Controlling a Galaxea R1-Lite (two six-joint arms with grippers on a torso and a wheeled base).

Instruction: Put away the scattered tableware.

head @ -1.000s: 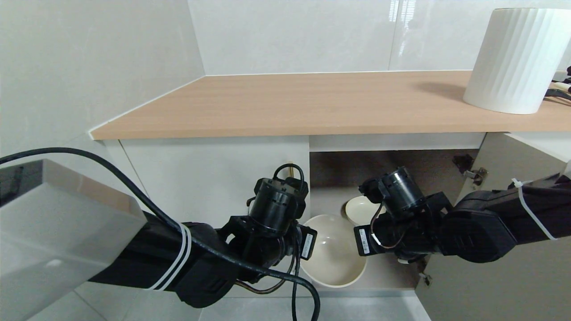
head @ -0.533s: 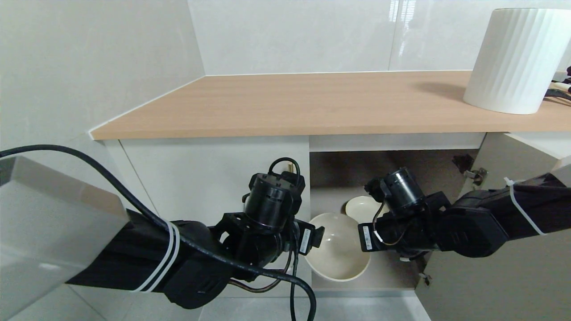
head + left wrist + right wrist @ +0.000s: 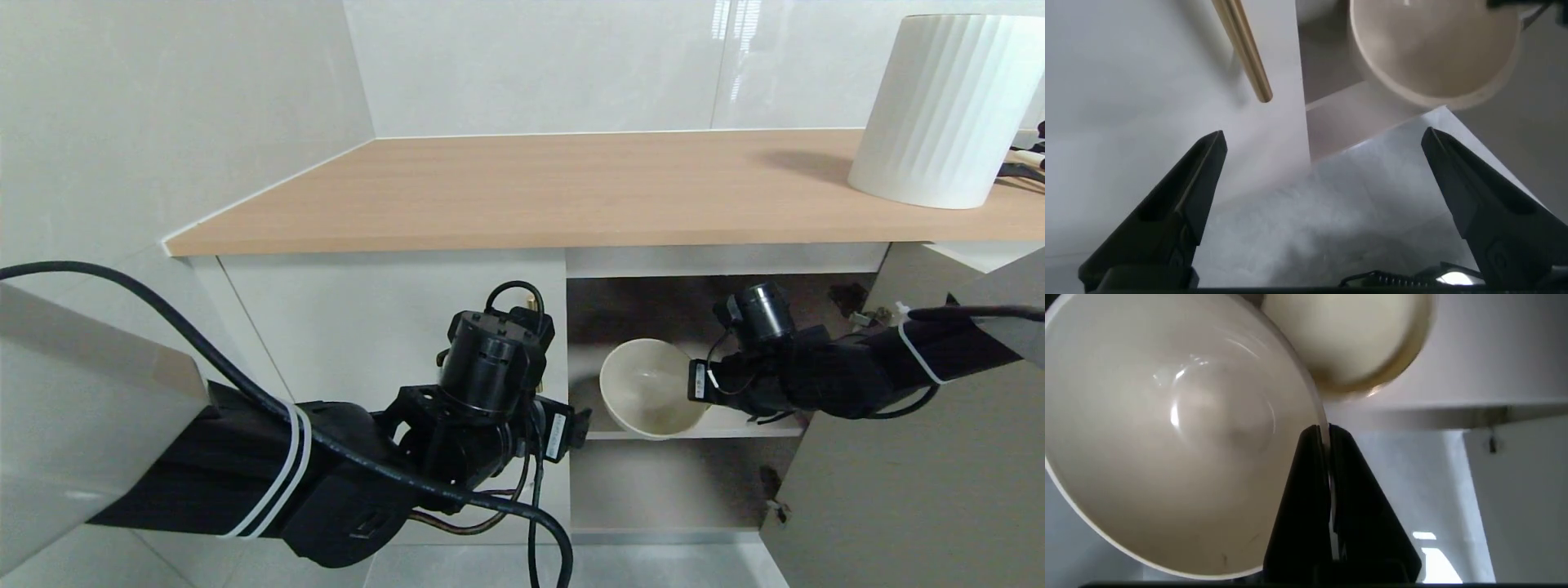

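A large cream bowl (image 3: 649,388) hangs tilted in the open cabinet at the height of the inner shelf (image 3: 722,426). My right gripper (image 3: 695,384) is shut on its rim, with the fingers (image 3: 1327,482) pinching the edge of the bowl (image 3: 1184,425). A smaller cream bowl (image 3: 1347,335) lies on the shelf just beyond it. My left gripper (image 3: 1331,204) stands open and holds nothing, in front of the closed left cabinet door, below its gold handle (image 3: 1245,49). The held bowl (image 3: 1433,45) is off to that gripper's side.
The right cabinet door (image 3: 898,490) stands swung open beside my right arm. A wooden countertop (image 3: 571,188) runs above the cabinet, with a tall white ribbed container (image 3: 947,106) at its right end. A tiled wall closes off the left side.
My right gripper has lowered the bowl slightly and carried it deeper inside. The left gripper has risen slightly and opened fully.
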